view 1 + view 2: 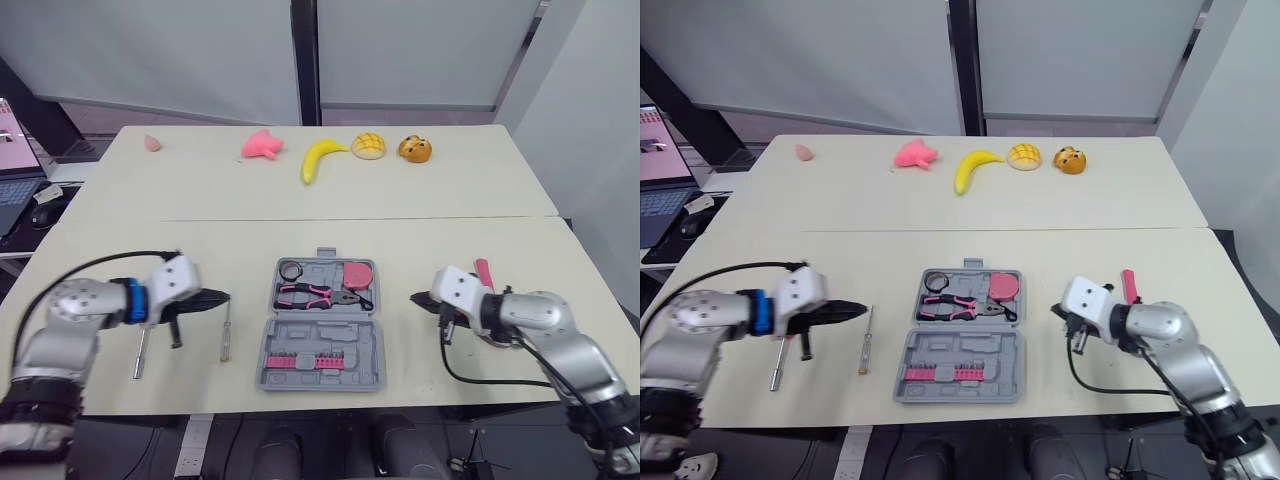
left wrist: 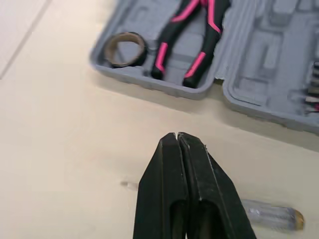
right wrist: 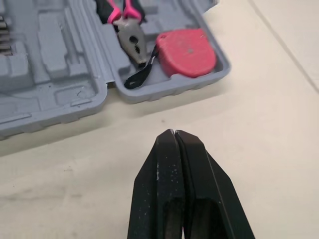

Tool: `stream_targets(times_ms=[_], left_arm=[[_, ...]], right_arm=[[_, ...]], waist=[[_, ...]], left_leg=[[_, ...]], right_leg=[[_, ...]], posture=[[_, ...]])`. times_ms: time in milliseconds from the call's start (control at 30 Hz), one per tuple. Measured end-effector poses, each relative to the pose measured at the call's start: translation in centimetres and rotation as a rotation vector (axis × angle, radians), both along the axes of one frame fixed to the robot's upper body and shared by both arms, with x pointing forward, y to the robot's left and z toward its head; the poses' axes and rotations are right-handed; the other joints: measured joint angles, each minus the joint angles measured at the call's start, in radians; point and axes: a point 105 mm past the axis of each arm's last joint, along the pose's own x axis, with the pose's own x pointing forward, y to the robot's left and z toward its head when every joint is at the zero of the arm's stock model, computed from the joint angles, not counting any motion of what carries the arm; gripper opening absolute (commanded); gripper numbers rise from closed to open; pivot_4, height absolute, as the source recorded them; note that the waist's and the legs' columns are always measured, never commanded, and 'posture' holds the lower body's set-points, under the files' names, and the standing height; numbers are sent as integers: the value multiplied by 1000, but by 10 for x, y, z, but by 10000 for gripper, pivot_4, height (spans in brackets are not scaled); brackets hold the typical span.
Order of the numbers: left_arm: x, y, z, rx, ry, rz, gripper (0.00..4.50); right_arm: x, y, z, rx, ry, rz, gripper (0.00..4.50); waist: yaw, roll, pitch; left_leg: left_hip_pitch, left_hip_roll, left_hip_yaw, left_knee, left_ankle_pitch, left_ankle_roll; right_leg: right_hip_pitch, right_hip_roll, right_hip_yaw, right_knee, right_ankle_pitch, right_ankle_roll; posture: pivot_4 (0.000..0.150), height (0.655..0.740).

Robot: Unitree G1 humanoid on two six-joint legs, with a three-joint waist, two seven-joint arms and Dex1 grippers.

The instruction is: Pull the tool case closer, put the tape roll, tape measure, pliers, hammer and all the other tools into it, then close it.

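- We see a grey plastic tool case [image 1: 352, 345] lying open at the middle of the pale counter [image 1: 450, 190], between the robot's two arms.
- Its far half holds a black tape roll [image 1: 290, 270], pink-and-black-handled pliers [image 1: 320, 295] and a pink tape measure [image 1: 357, 273]. Its near half carries a row of pink bits [image 1: 300, 361].
- The left gripper [image 1: 224, 297] hovers left of the case, jaws pressed together on nothing, over a clear-handled screwdriver [image 1: 227, 338] lying on the counter.
- Beneath the left arm lies a silver rod-shaped metal tool [image 1: 139, 357], well apart from the case.
- The right gripper [image 1: 414, 297] points at the case from the right, not touching it, jaws likewise closed tight and empty.
- A pink-handled tool [image 1: 484, 272] lies beside the right arm, partly hidden by it.
- Along the far counter we note a pink star-shaped toy [image 1: 262, 145], a yellow banana [image 1: 320, 158], a yellow bun [image 1: 368, 146] and an orange-brown round toy [image 1: 415, 149].
- Any lettering on the case or tools is too small for us to read.
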Motion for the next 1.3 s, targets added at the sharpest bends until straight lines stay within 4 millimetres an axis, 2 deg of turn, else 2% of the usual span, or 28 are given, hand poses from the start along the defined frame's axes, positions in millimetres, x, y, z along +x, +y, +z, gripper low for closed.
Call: stream_targets(times_ms=[100,200,233,333,467,600,700,833,1133,1300], left_arm=[[-28,50,1,-41,85,198,9206],[-49,82,4,-101,104,352,18910],[-56,91,5,-122,103,399,22123],[-68,103,4,-200,101,513,31942],[-91,114,-16,-303,160,667,44123],[-103,122,-24,-342,168,780,45000],[-105,119,-27,-354,172,799,45000],[-103,115,-24,-346,165,790,45000],[-104,111,-22,-344,156,782,45000],[-111,115,-24,-352,149,816,45000]], right_arm=[[-8,-46,14,-18,-23,-135,0],[-18,-82,25,-20,-37,-249,0],[-24,-92,25,-26,-28,-277,2009],[-38,-103,21,-14,-2,-293,8031],[-56,-113,10,-7,61,-303,16736],[-66,-117,4,-5,95,-298,25268],[-69,-123,-3,-8,122,-308,32099],[-71,-128,-6,-10,136,-311,44611],[-75,-137,-14,-9,160,-317,44611],[-75,-141,-17,-5,167,-327,44611]], waist=[[0,0,0],[1,0,0],[3,0,0],[6,0,0],[3,-1,0],[2,-2,-1],[3,-2,-1],[4,-3,-1],[2,-3,-1],[2,-2,-1]], left_leg=[[0,0,1,-1,0,0],[1,0,1,-1,0,0],[1,0,1,-1,0,0],[1,0,1,-1,0,0],[2,0,2,-1,0,0],[2,1,2,-1,0,0],[2,0,2,-1,0,0],[2,0,2,-1,0,0],[2,0,2,-1,0,0],[2,0,2,-1,0,-1]], right_leg=[[0,0,0,-1,-1,0],[1,0,0,-2,-1,0],[1,0,0,-2,-1,0],[1,-1,0,-2,-1,0],[1,-1,1,-2,-1,0],[1,0,1,-2,-1,0],[1,-1,1,-2,-1,0],[1,-1,1,-3,-1,-1],[1,-1,1,-3,-1,0],[1,-1,1,-3,-1,-1]], posture=[[1500,7255],[1500,7255],[1500,7255],[1500,7255],[1500,7255],[1500,7255],[1500,7255],[1500,7255],[1500,7255],[1500,7255]])
